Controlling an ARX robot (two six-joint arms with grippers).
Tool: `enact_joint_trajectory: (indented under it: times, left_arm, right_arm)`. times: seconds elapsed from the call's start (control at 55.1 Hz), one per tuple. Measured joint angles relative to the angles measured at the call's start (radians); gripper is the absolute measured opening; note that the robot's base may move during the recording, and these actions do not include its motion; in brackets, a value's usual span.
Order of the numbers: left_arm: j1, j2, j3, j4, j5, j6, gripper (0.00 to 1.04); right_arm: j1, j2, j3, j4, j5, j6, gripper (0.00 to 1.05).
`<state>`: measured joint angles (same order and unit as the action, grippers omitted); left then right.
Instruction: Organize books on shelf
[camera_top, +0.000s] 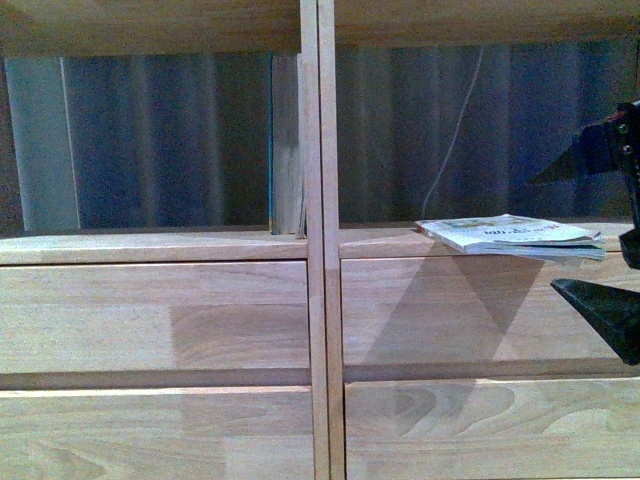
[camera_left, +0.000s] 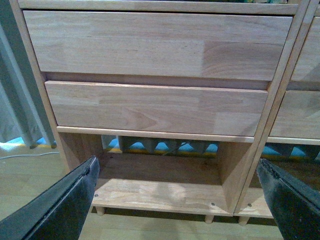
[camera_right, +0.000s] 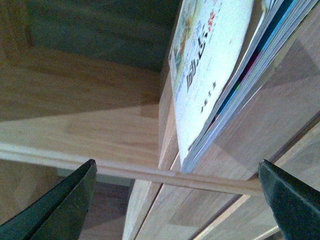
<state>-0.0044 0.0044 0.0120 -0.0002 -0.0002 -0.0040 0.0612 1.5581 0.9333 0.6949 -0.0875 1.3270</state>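
Books (camera_top: 510, 236) overhang the shelf (camera_top: 150, 247) edge between spread jaws of the right gripper (camera_right: 176, 165).

The shelf (camera_top: 318, 300) is a light natural-wood unit in two columns, split by a double vertical divider. Open-backed compartments sit above plain drawer fronts. The left wrist view shows two drawer fronts over a low open bay on short peg legs.

A stack of thin soft-cover books (camera_top: 510, 237) lies flat on the right compartment floor, white printed cover up, its front edge overhanging the shelf lip. A slim book (camera_top: 285, 150) with a teal edge stands upright in the left compartment, against the divider.
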Motion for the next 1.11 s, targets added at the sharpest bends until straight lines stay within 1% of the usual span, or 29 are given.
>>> enact_joint_trajectory:
  times: [0.091,0.309,0.999,1.035,1.108]
  left_arm:
    - [0.000,0.000,0.000,0.000,0.000,0.000,0.97]
    - [0.000,0.000,0.000,0.000,0.000,0.000,0.97]
    - [0.000,0.000,0.000,0.000,0.000,0.000,0.97]
    - [0.000,0.000,0.000,0.000,0.000,0.000,0.97]
    - [0.000,0.000,0.000,0.000,0.000,0.000,0.97]
  right_arm:
    - [0.001,0.042,0.044,-0.024,0.020,0.037,0.98]
    - [0.005,0.103,0.127,-0.058,0.061,0.069,0.98]
    - [-0.026,0.203,0.306,-0.122,0.114,0.087,0.98]
    - [-0.026,0.203,0.307,-0.122,0.113,0.087,0.96]
    - [-0.027,0.203,0.307,-0.128,0.114,0.078,0.85]
